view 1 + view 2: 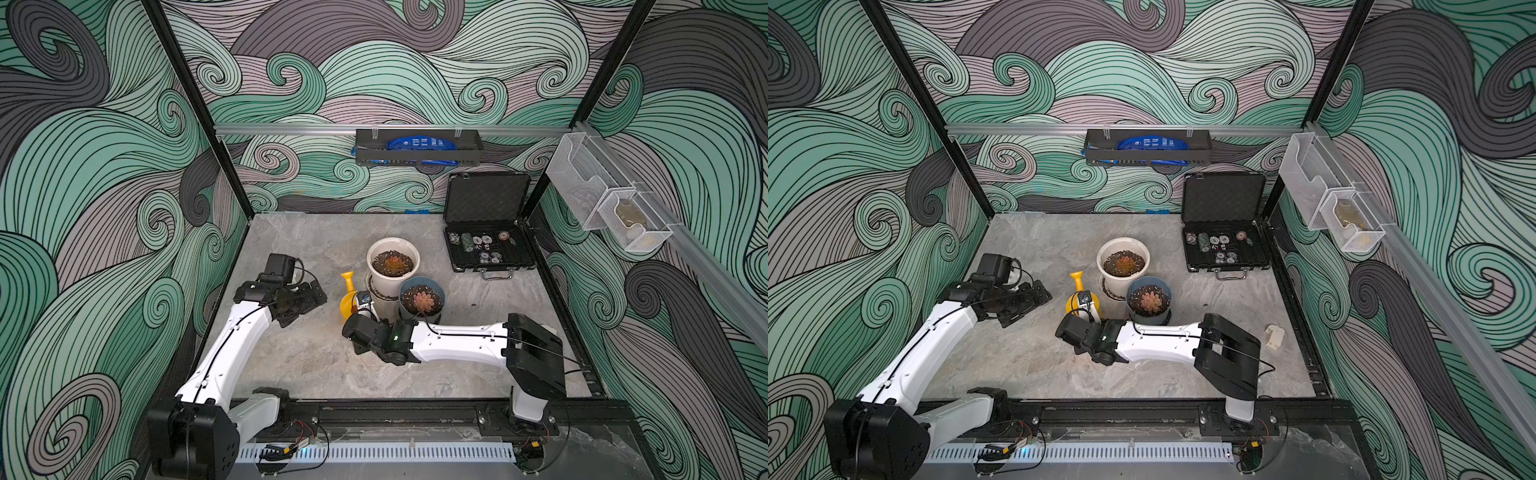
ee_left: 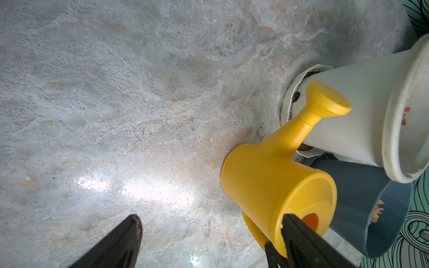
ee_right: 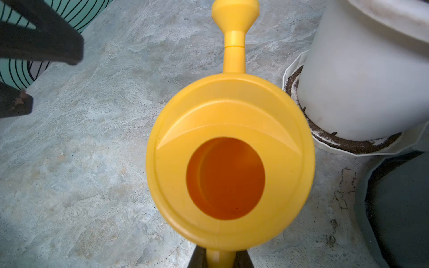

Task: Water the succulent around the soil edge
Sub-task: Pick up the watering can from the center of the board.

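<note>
While the grey stone table (image 1: 316, 365) fills the floor of this wave-patterned booth, both white arms reach in over it from the near rail. Back in the far right corner, a black case (image 1: 486, 232) lies open with chips in its tray, well apart from everything else. Nearer the middle stands the tall white pot (image 1: 392, 262) on its saucer, a darker red-green rosette inside. Just in front of it, touching or nearly so, sits the blue-grey pot (image 1: 1149, 305), and there's the succulent (image 1: 1150, 300), pale pink, dead centre, with the soil edge (image 1: 1138, 302) ringing it dark and speckled. Just left of both pots, the yellow watering can (image 1: 348, 299) stands upright on the table, spout angled up toward the back, left of the white pot. And look at the right gripper (image 3: 219, 256): in the right wrist view its dark fingers (image 3: 197, 257) are clenched on the can's handle, the round fill hole right below the lens. Over to the left, the left gripper (image 1: 309, 297) hangs near the can, jaws spread wide and gripping nothing, one fingertip (image 2: 133, 226) clear above bare table.
</note>
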